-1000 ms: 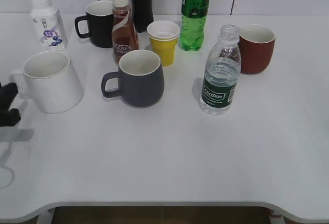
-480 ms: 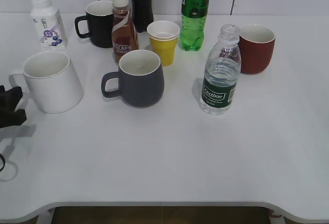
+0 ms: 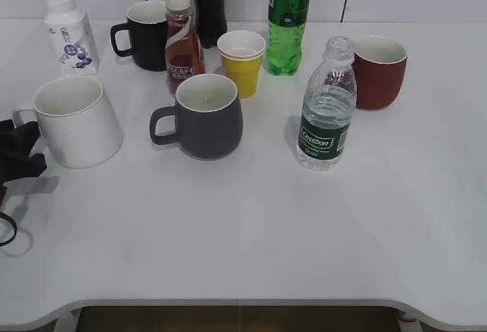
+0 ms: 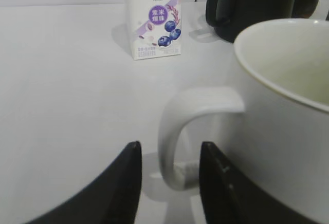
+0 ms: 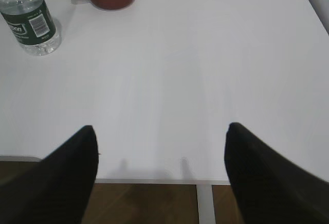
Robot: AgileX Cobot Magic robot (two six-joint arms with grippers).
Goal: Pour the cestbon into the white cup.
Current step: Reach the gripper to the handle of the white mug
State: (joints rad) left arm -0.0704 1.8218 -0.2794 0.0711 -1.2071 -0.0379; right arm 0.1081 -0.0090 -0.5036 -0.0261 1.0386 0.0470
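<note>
On a white table (image 3: 251, 225), uncapped cestbon (image 3: 327, 111) part full of water, white cup (image 3: 74, 121) empty, left gripper (image 4: 167, 175) parted around its handle untouching, right gripper (image 5: 159, 175) wide, holding nothing.

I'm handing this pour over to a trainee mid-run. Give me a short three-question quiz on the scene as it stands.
1. True or false: the left gripper has its jaws either side of the large white ceramic mug's handle.
2. Which vessel stands closest to the uncapped clear ribbed water bottle with the dark green label? A) dark grey mug B) dark red mug C) yellow paper cup
3. What is the right gripper holding?

Key: 1 true; 2 B; 3 nothing, it is open.
</note>
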